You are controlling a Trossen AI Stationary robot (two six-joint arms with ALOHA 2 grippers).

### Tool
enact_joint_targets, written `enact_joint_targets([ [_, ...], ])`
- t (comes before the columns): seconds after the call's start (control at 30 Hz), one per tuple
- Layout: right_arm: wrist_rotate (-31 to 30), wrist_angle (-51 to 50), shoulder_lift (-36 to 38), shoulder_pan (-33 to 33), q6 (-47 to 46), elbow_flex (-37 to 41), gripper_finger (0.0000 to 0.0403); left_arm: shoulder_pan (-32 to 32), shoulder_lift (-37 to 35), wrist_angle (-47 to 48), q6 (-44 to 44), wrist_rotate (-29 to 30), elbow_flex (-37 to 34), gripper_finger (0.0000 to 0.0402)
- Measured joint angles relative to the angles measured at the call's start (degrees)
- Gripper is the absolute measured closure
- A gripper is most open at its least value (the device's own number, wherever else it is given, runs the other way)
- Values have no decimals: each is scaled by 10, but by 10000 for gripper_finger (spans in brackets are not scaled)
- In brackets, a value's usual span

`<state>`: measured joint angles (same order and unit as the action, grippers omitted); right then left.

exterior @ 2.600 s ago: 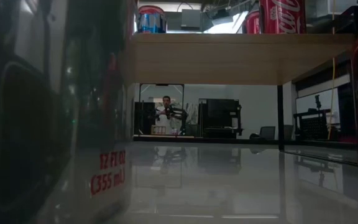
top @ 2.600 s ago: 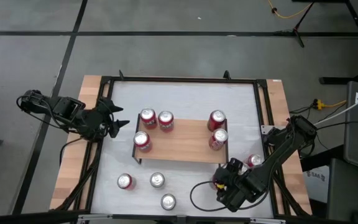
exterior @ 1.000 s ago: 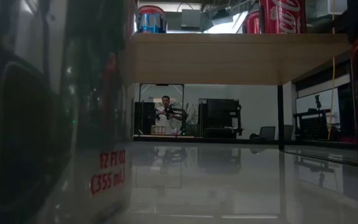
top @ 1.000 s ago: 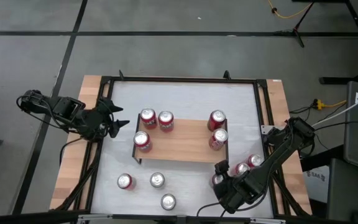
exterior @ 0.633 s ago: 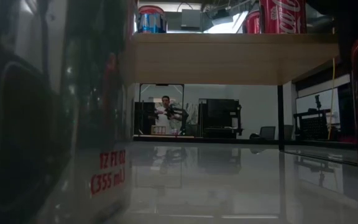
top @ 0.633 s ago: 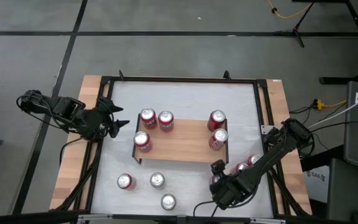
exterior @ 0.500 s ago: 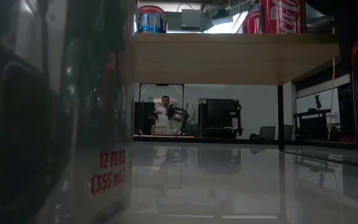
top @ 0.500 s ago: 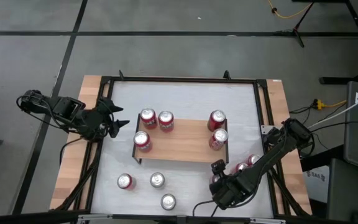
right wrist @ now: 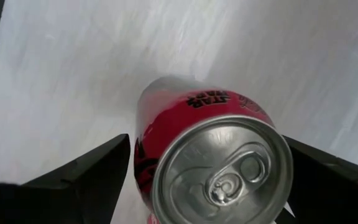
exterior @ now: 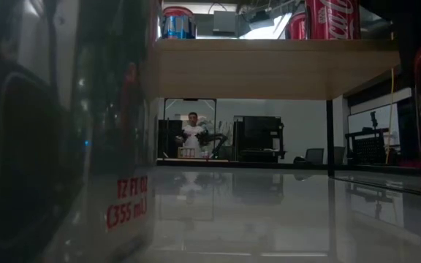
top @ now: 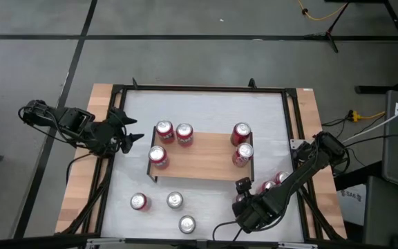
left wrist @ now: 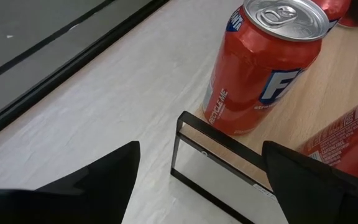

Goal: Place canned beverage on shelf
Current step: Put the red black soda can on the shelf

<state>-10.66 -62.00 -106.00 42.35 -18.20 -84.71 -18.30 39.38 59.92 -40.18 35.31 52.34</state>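
The shelf, a low wooden plank on thin black legs, stands mid-table with several red cans on it. A red can stands upright on the white table by the shelf's near right corner. My right gripper hangs over it, pointing down, open, one finger on each side of the can's upper part; in the high view the gripper hides the can. My left gripper waits open at the shelf's left end, facing a can on the plank's corner.
Three more cans stand on the table near the front edge, and two to the right of my right gripper. The table's black frame runs round the white top. In the low view a dark can stands close in front.
My right gripper has gone a little toward the table's left edge and down, over the can by the shelf's near right corner. It has stayed open.
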Motion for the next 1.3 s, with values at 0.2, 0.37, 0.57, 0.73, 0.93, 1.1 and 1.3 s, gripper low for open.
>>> enact_joint_targets([
  [0.2, 1, 9, 0, 0, -25, 0, 80, 0, 0, 0, 0, 0, 0, 74],
  [0.37, 7, 11, 0, 0, -61, 0, 114, 0, 0, 0, 0, 0, 0, 74],
  [0.57, 11, 19, 0, 0, -119, 0, 103, 0, 0, 0, -1, 0, 0, 74],
  [0.73, 37, 19, -1, 0, -156, -28, 105, 0, 0, 0, 1, 0, 0, 74],
  [0.93, 49, 1, -1, 0, -161, -89, 104, 0, 0, 0, 3, 0, 0, 74],
  [1.1, 56, -36, -1, -3, -160, -147, 105, 0, 0, 0, 3, 0, 0, 74],
  [1.3, 60, -124, -1, -30, -156, -244, 104, 0, 0, 0, 3, 0, 0, 74],
])
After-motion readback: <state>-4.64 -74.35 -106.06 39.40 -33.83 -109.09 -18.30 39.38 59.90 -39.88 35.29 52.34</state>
